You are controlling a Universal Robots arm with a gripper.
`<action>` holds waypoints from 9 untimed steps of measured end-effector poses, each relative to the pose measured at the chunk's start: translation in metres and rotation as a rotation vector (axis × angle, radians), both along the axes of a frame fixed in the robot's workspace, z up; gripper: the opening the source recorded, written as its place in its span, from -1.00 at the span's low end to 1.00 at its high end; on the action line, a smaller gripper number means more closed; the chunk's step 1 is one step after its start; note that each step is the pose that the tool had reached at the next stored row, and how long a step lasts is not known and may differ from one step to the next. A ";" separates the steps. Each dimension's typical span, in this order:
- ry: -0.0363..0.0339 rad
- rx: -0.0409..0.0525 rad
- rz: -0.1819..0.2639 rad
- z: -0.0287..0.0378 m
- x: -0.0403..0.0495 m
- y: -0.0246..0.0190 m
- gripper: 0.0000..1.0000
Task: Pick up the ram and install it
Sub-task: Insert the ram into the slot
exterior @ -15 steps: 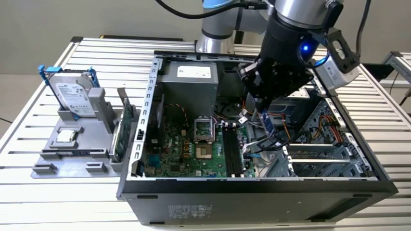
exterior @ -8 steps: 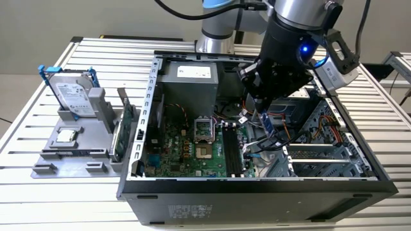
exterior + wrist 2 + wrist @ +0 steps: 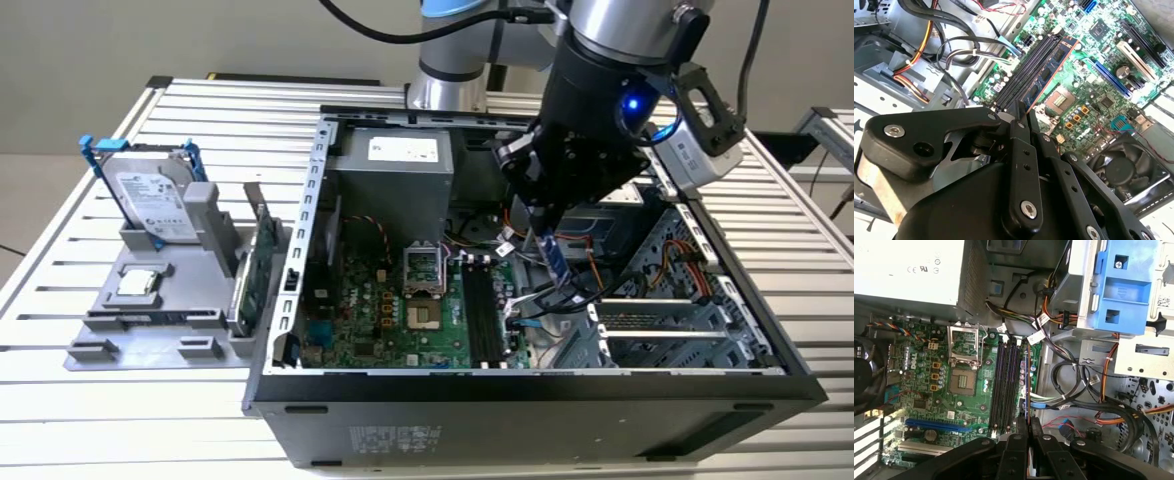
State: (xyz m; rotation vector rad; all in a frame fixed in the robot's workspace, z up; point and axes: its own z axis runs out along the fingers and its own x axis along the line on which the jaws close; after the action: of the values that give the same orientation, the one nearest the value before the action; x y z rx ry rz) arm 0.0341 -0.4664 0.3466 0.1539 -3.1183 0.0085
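Your gripper (image 3: 1024, 114) is pinched narrowly on the ram (image 3: 1050, 70), holding the stick on edge well above the board, to the side of the black memory slots (image 3: 1004, 385) inside the open computer case (image 3: 534, 410). Its long edge runs parallel to the slots, apparently to line it up for seating.

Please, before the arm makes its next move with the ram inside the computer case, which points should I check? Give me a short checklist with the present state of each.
1. Grip: ok. The claw is shut on the end of the ram.
2. Alignment: ok. The ram runs parallel to the memory slots in both wrist views.
3. Slots free: ok. The black slots look empty.
4. Ram seated in a slot: cannot tell.
5. Clearance from the cables: cannot tell. They run close beside the ram.
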 end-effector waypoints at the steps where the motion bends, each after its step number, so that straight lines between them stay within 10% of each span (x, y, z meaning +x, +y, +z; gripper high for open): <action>1: 0.0000 0.0000 0.000 -0.0002 0.0000 0.0000 -1.00; 9: 0.0000 0.0000 0.000 -0.0019 0.0000 0.0000 -1.00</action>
State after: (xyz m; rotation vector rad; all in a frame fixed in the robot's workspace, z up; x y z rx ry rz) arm 0.0341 -0.4664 0.3447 0.1540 -3.1183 0.0084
